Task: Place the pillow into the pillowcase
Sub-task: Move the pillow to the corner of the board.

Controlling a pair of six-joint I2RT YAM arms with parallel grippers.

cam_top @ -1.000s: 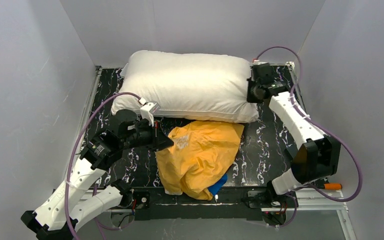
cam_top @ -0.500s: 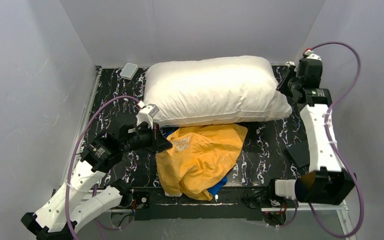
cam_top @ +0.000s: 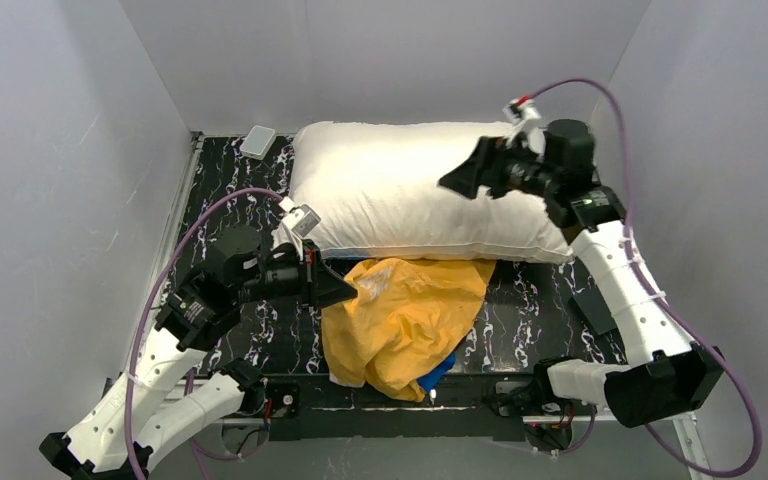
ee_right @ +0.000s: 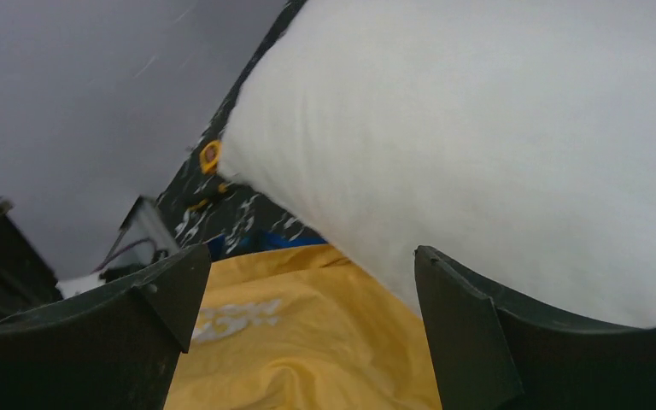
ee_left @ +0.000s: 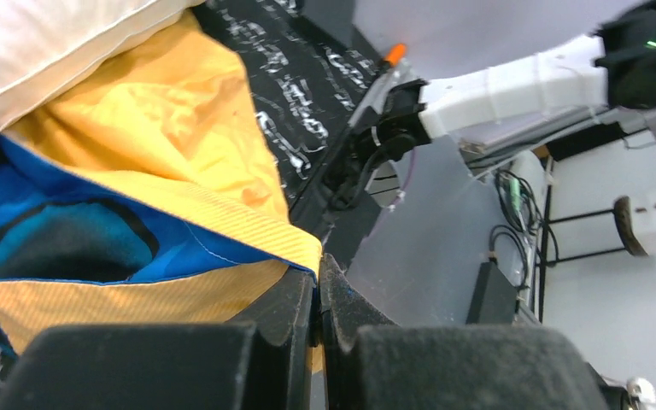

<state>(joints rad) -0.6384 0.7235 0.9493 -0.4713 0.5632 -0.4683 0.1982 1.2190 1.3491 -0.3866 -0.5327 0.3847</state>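
The plump white pillow [cam_top: 390,190] lies across the back of the black marbled table [cam_top: 222,185]. Its near edge rests over the top of the pillowcase [cam_top: 405,315], a crumpled heap showing mostly its orange-yellow side, with a bit of blue at the front. My left gripper [cam_top: 345,290] is shut on the pillowcase's left hem. In the left wrist view the striped yellow hem with blue lining [ee_left: 179,256] runs into the closed left gripper [ee_left: 316,278]. My right gripper [cam_top: 457,180] hovers open above the pillow's right half. Through it the right wrist view shows pillow [ee_right: 495,145] and pillowcase [ee_right: 307,350].
A small pale box [cam_top: 258,141] sits at the table's back left corner. A flat black piece [cam_top: 592,305] lies by the right arm. Grey walls close in on the left, back and right. The arms' bases and cables line the near edge.
The right arm left the pillow's right end, swung up over the pillow and opened its jaws. The pillow, shifted right and lifted earlier, has settled. The left gripper has kept its hold.
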